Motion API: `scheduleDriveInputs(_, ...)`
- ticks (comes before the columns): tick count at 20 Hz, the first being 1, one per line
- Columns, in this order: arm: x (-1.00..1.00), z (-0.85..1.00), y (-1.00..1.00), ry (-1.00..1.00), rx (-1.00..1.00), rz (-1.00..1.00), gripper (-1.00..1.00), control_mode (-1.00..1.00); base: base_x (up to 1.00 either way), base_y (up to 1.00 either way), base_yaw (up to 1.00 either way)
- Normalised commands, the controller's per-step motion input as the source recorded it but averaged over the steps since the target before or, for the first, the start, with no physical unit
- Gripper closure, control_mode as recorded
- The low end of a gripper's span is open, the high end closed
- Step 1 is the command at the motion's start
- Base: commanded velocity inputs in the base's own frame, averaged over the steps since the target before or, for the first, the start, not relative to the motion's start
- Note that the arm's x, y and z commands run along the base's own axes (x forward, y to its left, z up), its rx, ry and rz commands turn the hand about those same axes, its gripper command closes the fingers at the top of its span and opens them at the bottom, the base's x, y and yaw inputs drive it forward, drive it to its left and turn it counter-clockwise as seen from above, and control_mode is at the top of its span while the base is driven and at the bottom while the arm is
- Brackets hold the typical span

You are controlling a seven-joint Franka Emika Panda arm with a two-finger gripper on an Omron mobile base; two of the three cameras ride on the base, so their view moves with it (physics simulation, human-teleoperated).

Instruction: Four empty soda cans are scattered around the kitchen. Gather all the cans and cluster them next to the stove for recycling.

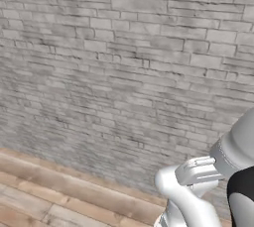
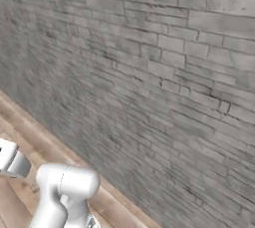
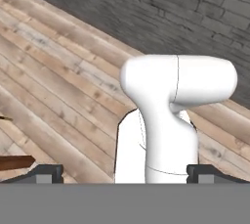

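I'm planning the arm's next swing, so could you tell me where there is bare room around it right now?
Bare wood floor stretches from the gripper to the brick wall, with nothing standing on it. It is tight at the left finger, where a dark brown wooden piece juts in, and toward that wall, which rises close ahead in both base views.

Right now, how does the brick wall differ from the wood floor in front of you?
The brick wall is grey-white, built of small staggered bricks, and stands upright; the wood floor is brown, laid in long planks with knots, and lies flat. They meet along one straight line at the wall's foot.
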Motion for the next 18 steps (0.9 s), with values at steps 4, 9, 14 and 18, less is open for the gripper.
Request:
scheduleDriveInputs(4,0.0,0.0,0.0,0.0,0.0,0.0,-1.0,1.0,0.3,0.0,0.42)
scheduleDriveInputs(9,0.0,0.0,0.0,0.0,0.0,0.0,-1.0,1.0,0.32,0.0,0.45)
scheduleDriveInputs(14,0.0,0.0,0.0,0.0,0.0,0.0,-1.0,1.0,0.72,0.0,0.45)
scheduleDriveInputs(18,0.0,0.0,0.0,0.0,0.0,0.0,-1.0,1.0,0.81,-0.04,0.43)
